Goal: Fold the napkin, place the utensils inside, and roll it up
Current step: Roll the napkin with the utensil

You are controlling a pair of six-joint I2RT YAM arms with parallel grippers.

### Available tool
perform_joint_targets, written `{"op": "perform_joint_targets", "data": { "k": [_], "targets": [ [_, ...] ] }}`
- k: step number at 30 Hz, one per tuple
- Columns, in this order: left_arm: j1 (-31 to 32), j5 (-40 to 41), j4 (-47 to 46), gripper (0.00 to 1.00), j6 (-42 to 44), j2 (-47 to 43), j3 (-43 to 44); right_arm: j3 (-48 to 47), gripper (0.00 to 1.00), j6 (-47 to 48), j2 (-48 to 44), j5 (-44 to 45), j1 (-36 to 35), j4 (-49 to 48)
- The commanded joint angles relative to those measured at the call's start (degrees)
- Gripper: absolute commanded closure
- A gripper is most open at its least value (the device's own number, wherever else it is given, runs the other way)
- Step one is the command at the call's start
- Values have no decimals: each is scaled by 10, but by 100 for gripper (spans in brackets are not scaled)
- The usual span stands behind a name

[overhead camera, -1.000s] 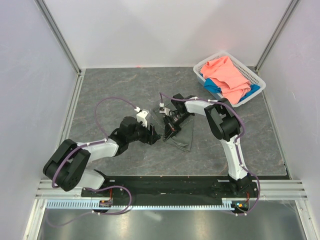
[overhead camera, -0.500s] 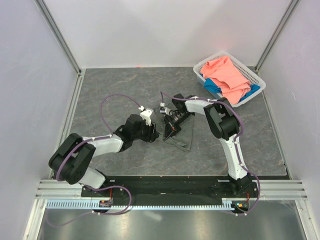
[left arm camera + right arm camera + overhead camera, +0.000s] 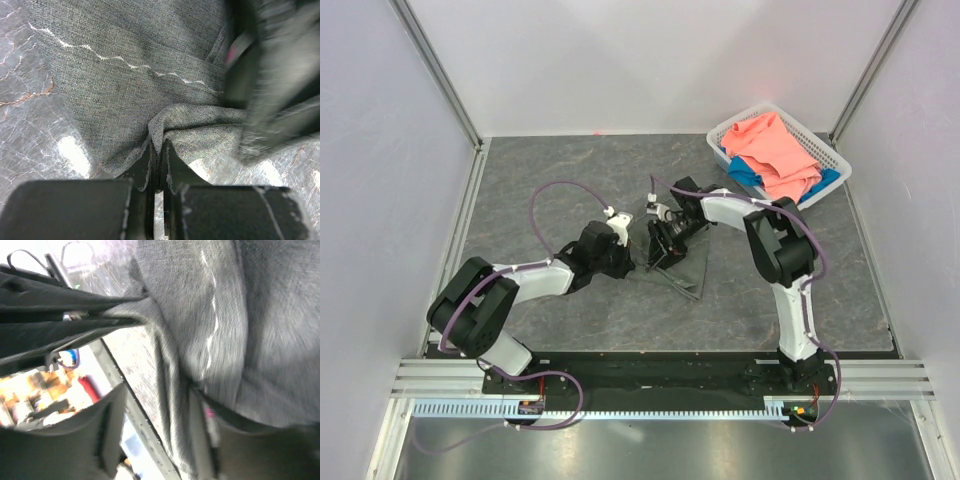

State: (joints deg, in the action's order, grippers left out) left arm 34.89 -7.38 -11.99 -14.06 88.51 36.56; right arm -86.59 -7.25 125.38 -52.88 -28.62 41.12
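At the middle of the dark marbled table [image 3: 550,170], the dark grey napkin [image 3: 690,266] is laid partly folded, its near edge drawn into a point towards the right arm's base. The left arm is stretched low across the table from its base at the near left, with the elbow kept close to the surface and the forearm run rightwards and away, so that the left gripper [image 3: 623,262] is brought to the napkin's left edge. In the left wrist view this gripper [image 3: 156,150] is seen pressed together on a small raised fold of the napkin [image 3: 145,80], with the cloth bunched just above the fingertips and a pale stitched line [image 3: 125,63] crossing the fabric beyond. The right arm is raised from its base at the near right, bent at the elbow and reached leftwards, and its wrist is turned down so that the right gripper [image 3: 660,250] is set on the napkin's far left part, just beside the left gripper. In the right wrist view the fingers [image 3: 107,440] are held apart, and a ridge of the napkin [image 3: 172,385] is passed loosely between them without being squeezed. At the far right corner a white basket [image 3: 838,158] is placed, in which a salmon-pink cloth [image 3: 775,150] is heaped over a blue cloth [image 3: 745,172].
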Motion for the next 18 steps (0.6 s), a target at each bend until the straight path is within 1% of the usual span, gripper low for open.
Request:
{"op": "perform_joint_targets", "data": {
  "k": [1, 3, 4, 5, 6, 7, 8, 9, 10, 11, 12, 14, 15, 17, 18],
  "targets": [
    [-2, 25, 63, 98, 2, 18, 11, 40, 31, 1, -121, 105, 13, -39],
    [-3, 18, 72, 98, -4, 20, 15, 62, 29, 15, -155, 139, 13, -52],
    [-4, 12, 74, 98, -6, 22, 18, 91, 25, 21, -193, 166, 13, -60],
    [-6, 2, 78, 98, -13, 24, 20, 111, 24, 26, -214, 182, 12, -74],
    [-11, -6, 88, 98, -17, 25, 24, 130, 23, 35, -257, 203, 7, -98],
    [-14, -14, 95, 98, -19, 31, 30, 167, 23, 40, -278, 223, 2, -107],
    [-18, -30, 102, 98, -25, 32, 34, 185, 22, 43, -299, 277, -6, -118],
    [-25, -37, 114, 98, -28, 33, 37, 202, 21, 56, -336, 301, -22, -130],
    [-28, -42, 116, 98, -31, 39, 45, 230, 20, 57, -354, 325, -33, -135],
    [-31, -51, 131, 98, -35, 39, 48, 243, 20, 58, -369, 383, -44, -141],
    [-38, -54, 139, 98, -39, 42, 51, 251, 19, 63, -391, 408, -70, -144],
    [-46, -76, 157, 98, -47, 50, 63, 267, 19, 65, -406, 484, -98, -144],
    [-52, -83, 164, 98, -48, 52, 68, 271, 19, 67, -413, 504, -123, -141],
    [-56, -97, 180, 98, -53, 57, 78, 275, 18, 67, -416, 529, -145, -138],
    [-60, -99, 184, 98, -54, 58, 81, 280, 18, 68, -417, 565, -166, -139]
  ]
}}
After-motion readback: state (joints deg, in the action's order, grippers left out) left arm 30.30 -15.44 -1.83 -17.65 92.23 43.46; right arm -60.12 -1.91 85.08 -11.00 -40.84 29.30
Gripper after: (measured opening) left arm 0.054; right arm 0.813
